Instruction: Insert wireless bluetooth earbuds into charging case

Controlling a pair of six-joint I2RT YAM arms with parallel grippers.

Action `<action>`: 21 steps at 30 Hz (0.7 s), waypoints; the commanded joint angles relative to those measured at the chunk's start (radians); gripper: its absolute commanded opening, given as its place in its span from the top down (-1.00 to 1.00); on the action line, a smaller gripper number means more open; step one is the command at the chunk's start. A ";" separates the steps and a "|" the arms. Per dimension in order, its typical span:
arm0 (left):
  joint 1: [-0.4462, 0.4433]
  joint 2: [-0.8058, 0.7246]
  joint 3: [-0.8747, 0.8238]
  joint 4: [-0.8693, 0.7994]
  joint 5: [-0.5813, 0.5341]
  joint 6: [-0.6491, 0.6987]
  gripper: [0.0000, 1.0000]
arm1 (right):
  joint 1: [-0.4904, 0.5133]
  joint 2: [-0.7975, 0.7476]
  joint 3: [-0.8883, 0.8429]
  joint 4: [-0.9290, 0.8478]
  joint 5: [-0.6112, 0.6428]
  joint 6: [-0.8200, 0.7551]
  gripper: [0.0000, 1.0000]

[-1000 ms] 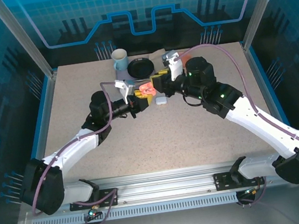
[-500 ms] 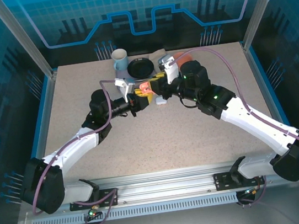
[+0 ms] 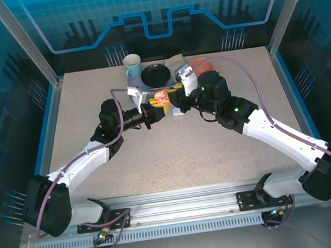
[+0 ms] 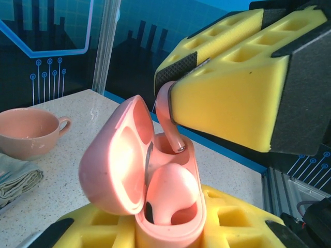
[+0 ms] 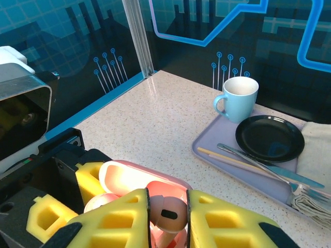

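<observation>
My left gripper (image 4: 165, 235) is shut on a salmon-pink charging case (image 4: 199, 175), held upright with its lid (image 4: 114, 165) swung open. One pink earbud (image 4: 173, 188) sits in the near well. My right gripper (image 5: 168, 219) is shut on a second pink earbud (image 5: 168, 213), pinched by its head between the yellow foam pads (image 5: 116, 219). Its stem (image 4: 168, 121) points down, the tip just inside the case's far well. From above, both grippers (image 3: 154, 110) (image 3: 173, 98) meet over the case (image 3: 160, 98) at the table's centre back.
A grey tray (image 5: 212, 147) behind the grippers carries a light-blue mug (image 5: 239, 98), a black plate (image 5: 269, 138), chopsticks and cutlery, with a cloth napkin (image 5: 315, 155) beside them. A pink cup (image 4: 28, 134) stands on the table. A small white case (image 3: 179, 112) lies under the right gripper.
My right gripper has come down with the pink earbud over the open case. The left arm has held the case still.
</observation>
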 commanded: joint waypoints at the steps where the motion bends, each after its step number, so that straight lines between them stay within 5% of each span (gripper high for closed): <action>1: 0.007 -0.024 0.024 0.003 0.025 -0.002 1.00 | -0.009 0.005 -0.014 0.041 0.011 -0.009 0.61; 21: 0.007 -0.017 0.028 0.007 0.003 0.003 1.00 | 0.008 -0.021 -0.061 0.042 -0.056 -0.029 0.65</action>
